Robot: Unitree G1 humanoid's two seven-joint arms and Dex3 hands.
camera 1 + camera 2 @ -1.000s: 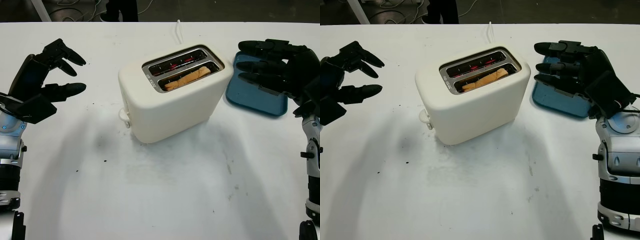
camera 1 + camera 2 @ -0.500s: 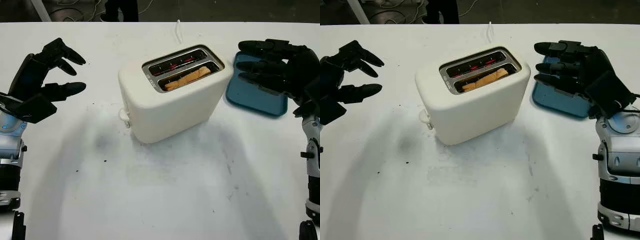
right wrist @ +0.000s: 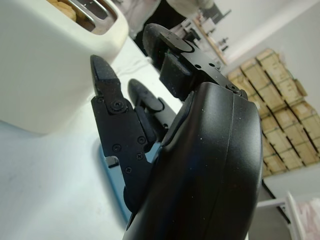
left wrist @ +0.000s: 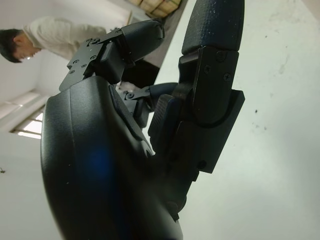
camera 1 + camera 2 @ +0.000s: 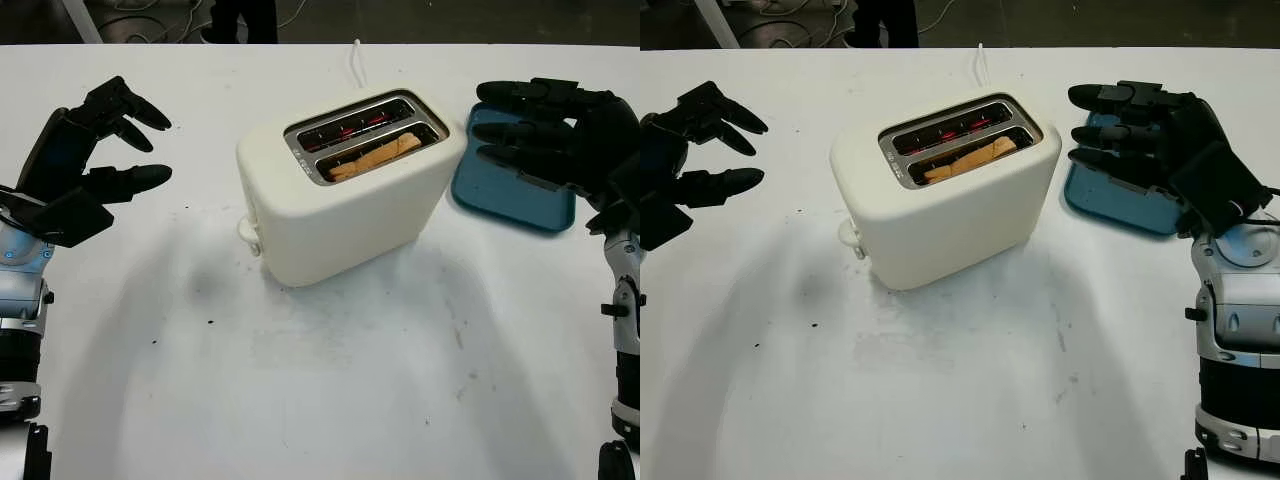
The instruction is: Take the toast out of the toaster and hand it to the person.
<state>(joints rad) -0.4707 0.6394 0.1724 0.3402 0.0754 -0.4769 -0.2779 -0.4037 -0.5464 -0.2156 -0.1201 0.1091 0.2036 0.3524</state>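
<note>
Nothing had moved since the earlier frames. The tan toast slice lay lengthwise in the near slot of the cream plastic toaster. The right hand, empty with fingers extended, hovered nearer, beside the toaster; the left hand, empty too, stood well apart.

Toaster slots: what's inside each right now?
In the toaster, the slot nearer the robot holds one slice of toast, its top edge just below the rim. The farther slot shows red-glowing elements and no bread. The lower part of the toast is hidden by the slot walls.
</note>
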